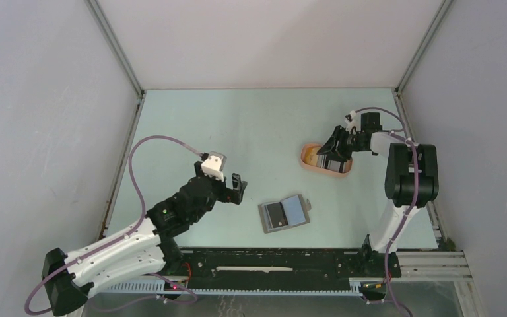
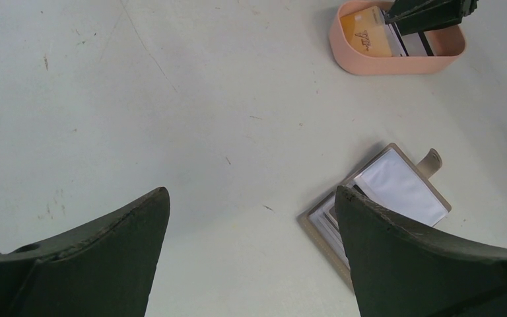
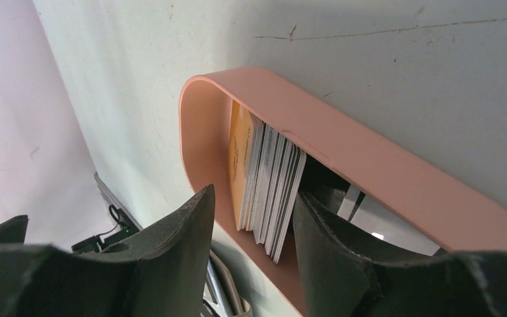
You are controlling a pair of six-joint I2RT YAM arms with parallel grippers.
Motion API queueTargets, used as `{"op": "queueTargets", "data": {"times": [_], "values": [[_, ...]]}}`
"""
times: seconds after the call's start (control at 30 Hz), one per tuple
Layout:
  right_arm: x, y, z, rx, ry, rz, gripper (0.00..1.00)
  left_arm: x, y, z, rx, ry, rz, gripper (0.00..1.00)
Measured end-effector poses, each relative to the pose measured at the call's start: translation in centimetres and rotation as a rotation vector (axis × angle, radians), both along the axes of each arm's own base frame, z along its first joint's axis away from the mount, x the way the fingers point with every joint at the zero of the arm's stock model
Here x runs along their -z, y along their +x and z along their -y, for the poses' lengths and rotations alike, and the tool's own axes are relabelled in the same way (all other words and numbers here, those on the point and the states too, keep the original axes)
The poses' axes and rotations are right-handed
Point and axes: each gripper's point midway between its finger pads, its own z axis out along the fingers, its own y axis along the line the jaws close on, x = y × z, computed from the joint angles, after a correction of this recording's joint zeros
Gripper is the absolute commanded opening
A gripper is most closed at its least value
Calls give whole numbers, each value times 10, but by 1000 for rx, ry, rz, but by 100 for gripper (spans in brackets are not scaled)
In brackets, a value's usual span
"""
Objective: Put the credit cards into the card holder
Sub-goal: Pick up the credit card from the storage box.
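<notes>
The right claw (image 3: 253, 198) sets its two fingers half apart either side of a stack of credit cards (image 3: 274, 191) standing on edge in the one peach tray (image 3: 383, 172); whether they pinch it, I cannot tell. One orange card (image 3: 239, 165) fronts the stack, the rest too tightly packed to count. The one card holder (image 1: 285, 214) lies open on the surface (image 1: 237, 119), well apart from the tray, near the wide, empty left claw (image 2: 252, 193)
</notes>
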Motion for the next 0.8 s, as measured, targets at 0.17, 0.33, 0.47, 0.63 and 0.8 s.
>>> {"op": "queueTargets", "data": {"times": [0.17,0.33,0.47,0.63,0.8], "values": [[5,1,-5,-10,42,-28,58,2,0,1,3,-2,-7,100],[7,0,-10,-18,82,-57,60,4,0,3,3,-4,-18,100],[5,2,-13,-25,108,-61,60,6,0,6,8,-5,-24,100],[3,2,-19,-43,139,-62,59,7,1,8,13,-10,-29,100],[1,-1,-24,-65,163,-65,59,7,1,9,13,-12,-30,100]]}}
